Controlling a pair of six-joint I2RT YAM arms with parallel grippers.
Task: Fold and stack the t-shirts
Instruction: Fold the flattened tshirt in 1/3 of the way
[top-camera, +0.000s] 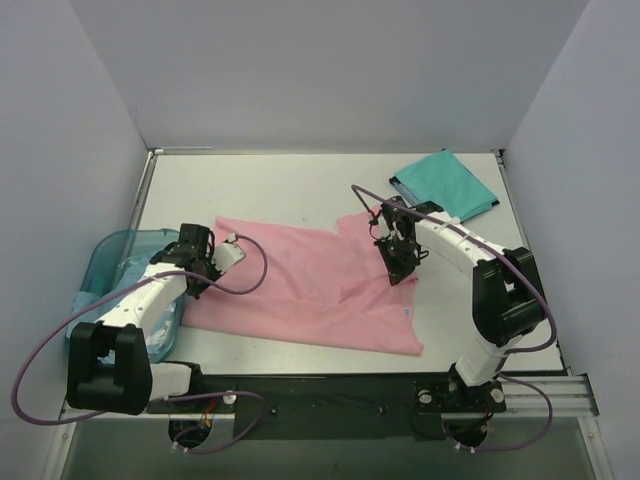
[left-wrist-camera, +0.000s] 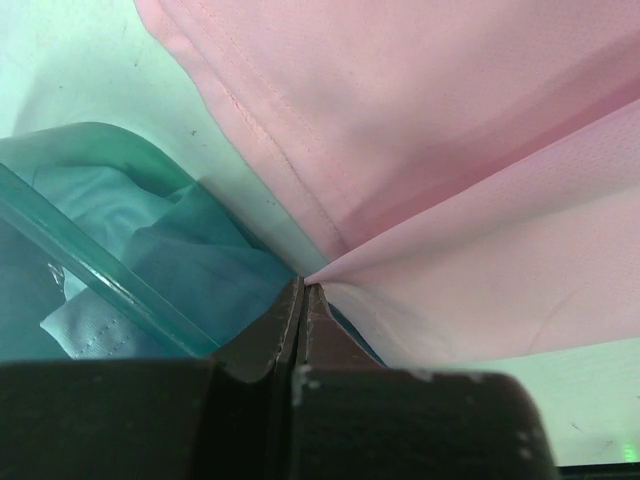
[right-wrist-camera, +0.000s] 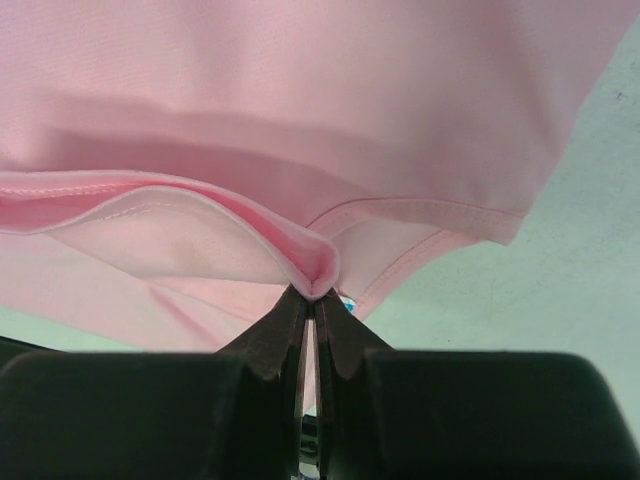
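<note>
The light pink t-shirt (top-camera: 320, 290) lies spread across the middle of the table. My left gripper (top-camera: 203, 272) is shut on its left edge, beside the basket; in the left wrist view the cloth (left-wrist-camera: 450, 180) fans out from the pinched jaws (left-wrist-camera: 303, 287). My right gripper (top-camera: 398, 265) is shut on a fold at the shirt's right side near the collar; the right wrist view shows the pink fold (right-wrist-camera: 318, 268) pinched between the jaws (right-wrist-camera: 314, 297). The teal green t-shirt (top-camera: 445, 184) lies folded at the far right. The pale blue t-shirt (left-wrist-camera: 110, 320) sits in the basket.
A translucent blue plastic basket (top-camera: 112, 262) stands at the table's left edge, close to my left arm; its rim (left-wrist-camera: 90, 270) shows in the left wrist view. White walls enclose the table on three sides. A black rail runs along the near edge.
</note>
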